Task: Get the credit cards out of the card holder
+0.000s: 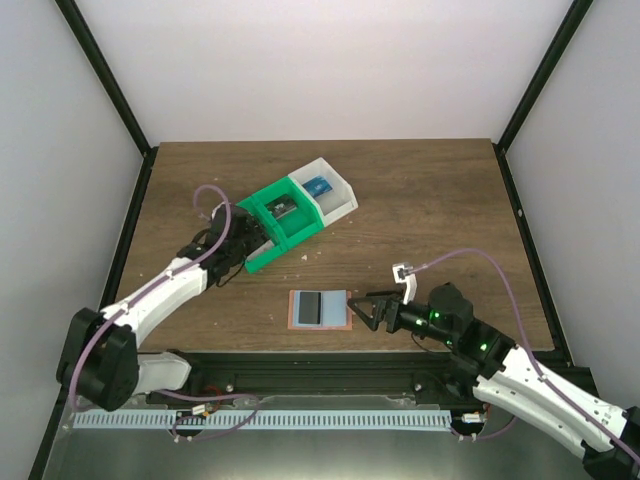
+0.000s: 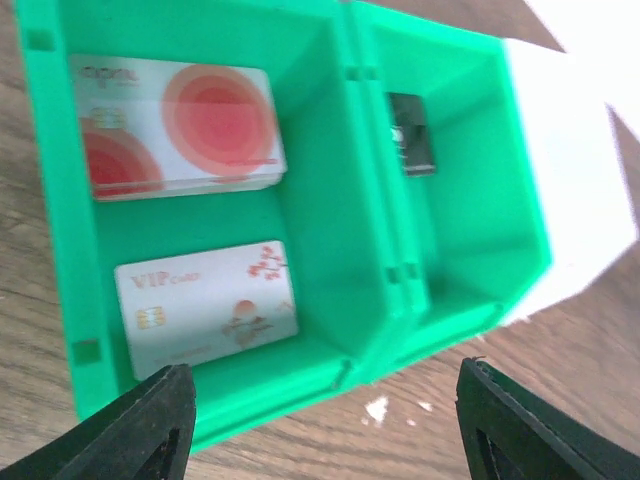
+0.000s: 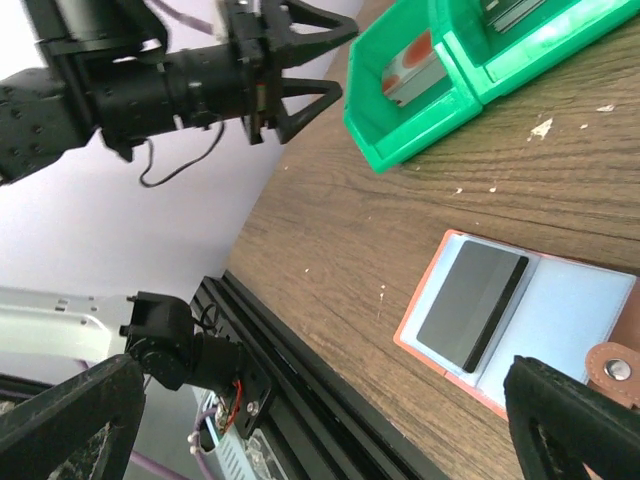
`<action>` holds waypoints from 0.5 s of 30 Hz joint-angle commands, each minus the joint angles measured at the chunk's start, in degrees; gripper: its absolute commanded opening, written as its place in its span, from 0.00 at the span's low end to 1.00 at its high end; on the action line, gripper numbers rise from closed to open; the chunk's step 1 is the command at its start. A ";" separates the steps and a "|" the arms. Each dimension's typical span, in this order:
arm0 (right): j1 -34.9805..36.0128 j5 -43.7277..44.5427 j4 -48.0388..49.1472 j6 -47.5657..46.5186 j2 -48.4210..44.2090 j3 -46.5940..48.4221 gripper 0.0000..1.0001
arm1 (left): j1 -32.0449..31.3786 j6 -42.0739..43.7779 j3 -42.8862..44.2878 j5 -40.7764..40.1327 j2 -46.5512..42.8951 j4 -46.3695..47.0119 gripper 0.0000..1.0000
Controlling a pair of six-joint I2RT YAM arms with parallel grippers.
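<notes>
In the top view a small salmon-brown, leather-look folding card holder [image 1: 320, 310] lies open and flat on the brown wooden table [image 1: 430, 210], low in the frame just left of centre. A thin dark grey card [image 1: 311, 308] sits in its left half, beside a pale blue panel on its right half. In the right wrist view the same dark grey card [image 3: 470, 305] is tucked at a slant in the card holder [image 3: 560, 330], and a round metal snap button [image 3: 612, 370] shows at the right edge of the frame. The right gripper [image 1: 362, 311] is just to the right of the holder with its fingers spread wide and nothing between them. Up and to the left stands a green-and-white three-compartment plastic bin [image 1: 268, 262], set diagonally. The left gripper [image 2: 320, 430] is at the bin's lower-left end, its jaws wide apart and empty. Its wrist view looks down into the green end compartment [image 2: 330, 180], where two cards lie flat: a whitish card printed with red circles [image 2: 175, 125] in the upper left and a white card marked VIP [image 2: 205, 308] below it. The middle compartment holds black cards [image 2: 410, 135], and the white end compartment blue cards [image 1: 320, 186].
</notes>
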 commanded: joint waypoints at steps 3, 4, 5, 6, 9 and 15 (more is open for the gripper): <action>0.21 3.64 -1.89 2.52 4.01 4.15 1.00 | 0.13 13.59 -0.14 14.79 -6.87 1.78 0.73; 0.23 2.93 -0.88 2.18 5.16 4.33 1.00 | 0.10 15.09 -0.24 17.49 -7.75 1.62 0.73; 0.21 2.21 -0.13 1.61 6.50 4.57 1.00 | 0.11 16.66 -0.48 20.39 -8.58 1.37 0.73; 0.23 1.89 0.23 1.44 7.92 5.02 1.00 | 0.10 18.08 -1.04 23.35 -9.32 1.53 0.72; 0.22 2.54 0.49 1.88 13.17 6.08 0.99 | 0.05 20.28 -4.25 31.05 -12.25 4.01 0.67; 0.23 -0.56 5.31 3.43 22.13 6.04 0.74 | -1.25 19.95 -12.05 39.09 -18.11 8.77 0.65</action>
